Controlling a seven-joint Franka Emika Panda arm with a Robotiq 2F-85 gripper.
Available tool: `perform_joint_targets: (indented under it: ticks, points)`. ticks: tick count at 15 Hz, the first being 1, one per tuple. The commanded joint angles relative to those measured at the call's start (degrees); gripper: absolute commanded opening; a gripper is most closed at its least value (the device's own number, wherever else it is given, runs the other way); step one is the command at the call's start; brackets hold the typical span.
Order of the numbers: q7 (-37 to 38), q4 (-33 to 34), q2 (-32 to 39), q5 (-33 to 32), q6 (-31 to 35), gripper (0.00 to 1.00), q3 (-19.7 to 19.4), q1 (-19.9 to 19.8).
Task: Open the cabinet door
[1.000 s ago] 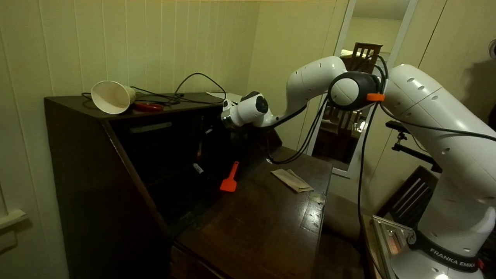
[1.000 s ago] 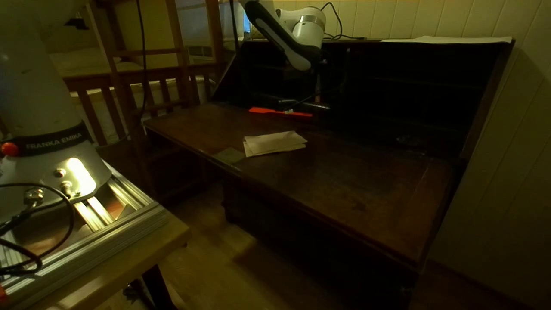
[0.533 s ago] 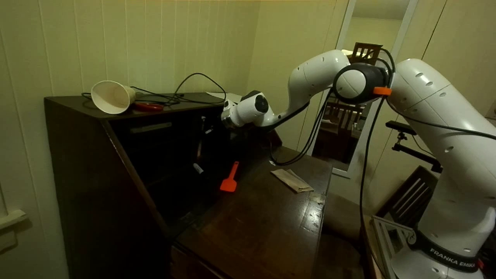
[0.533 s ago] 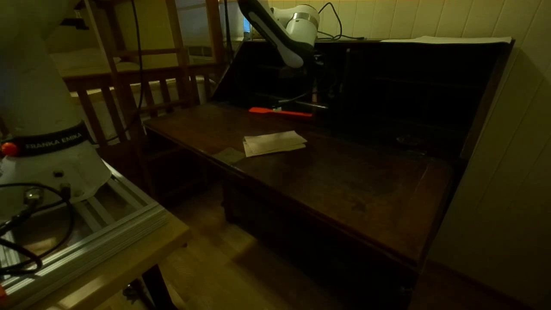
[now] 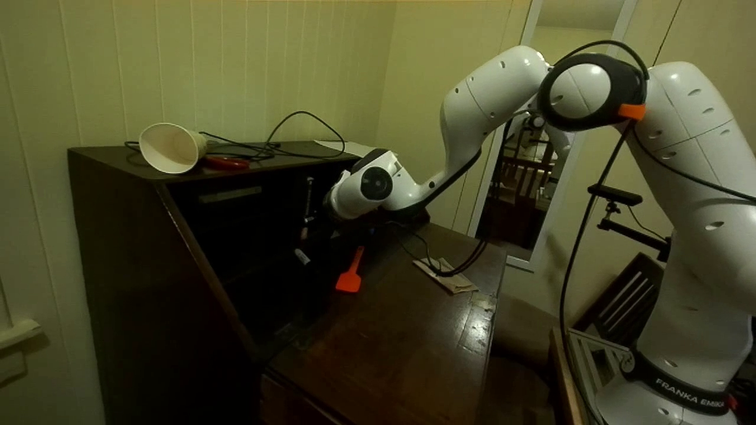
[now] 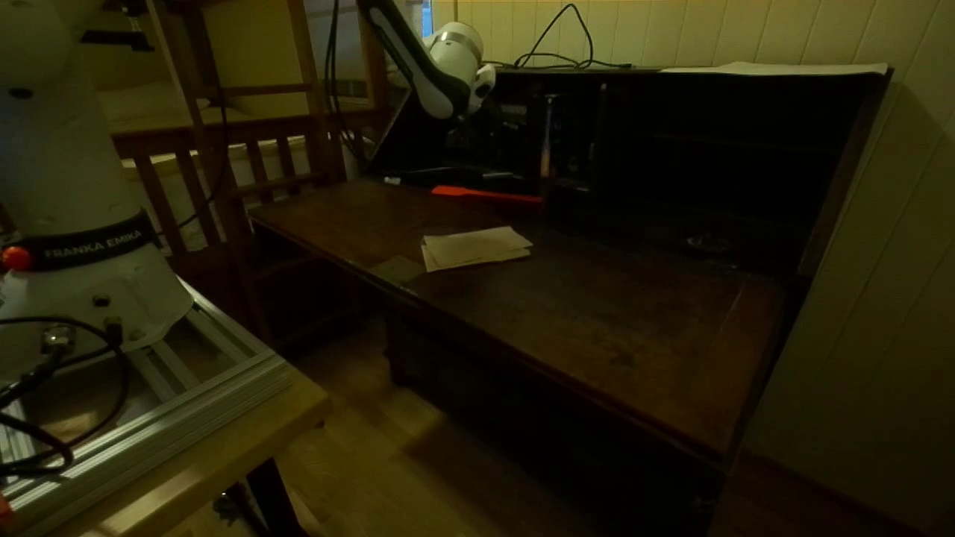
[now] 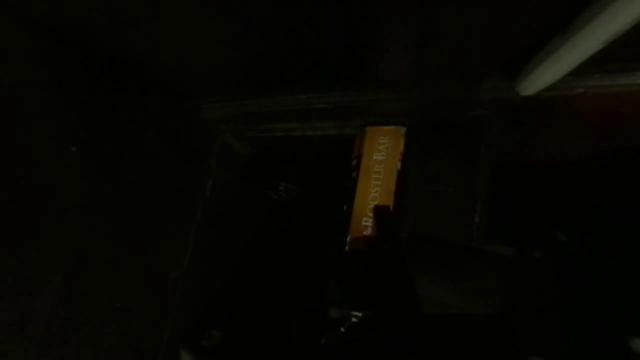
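The cabinet is a large dark brown slant-front desk cabinet, shown in both exterior views, also here. Its front panel lies folded down as a flat desk surface, and the upper compartments behind it are open and very dark. My gripper is a dark shape at the compartments, below the white wrist. In the wrist view a dark fingertip outline stands in front of an orange book spine reading "Rooster Bar". The picture is too dark to show the jaws' opening or any grasp.
An orange-red scraper and folded brown paper lie on the panel. A white cup, a red item and black cables lie on top. A pale rod shows in the wrist view. Arm cables hang over the panel.
The arm's elbow has risen and drawn back toward its base. The hand has dropped slightly in an exterior view and shifted along the compartments, uncovering a narrow upright item. Hanging cables moved along.
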Motion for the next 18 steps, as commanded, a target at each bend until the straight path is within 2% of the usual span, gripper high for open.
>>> perform_joint_targets:
  ticks: [1,2,3,4,6,7,8,9,11,14,18]
  points:
    - [4.5,-14.1,-9.7,7.4,-13.1,0.00,0.2,6.0]
    - [5.7,-16.9,-11.6,9.5,-16.8,0.00,0.6,7.5]
    - [6.6,-19.8,-13.7,11.1,-21.0,0.00,3.2,6.7]
    - [8.4,-22.5,-15.5,12.8,-23.8,0.00,3.8,7.3]
    - [14.5,-26.7,-18.5,11.7,-25.2,0.00,5.2,7.1]
    - [17.4,-29.1,-20.1,10.7,-24.8,0.25,5.6,6.5]
    - [20.4,-31.1,-21.5,9.2,-24.0,0.26,5.8,6.1]
    - [22.3,-33.2,-23.0,8.2,-23.1,0.31,5.7,5.8]
    - [25.5,-36.7,-25.5,2.6,-19.1,0.45,5.1,4.3]
    - [29.3,-40.9,-29.8,-11.6,-10.4,0.65,4.1,0.8]
    - [31.9,-40.0,-33.9,-30.2,3.9,0.95,2.3,-4.2]
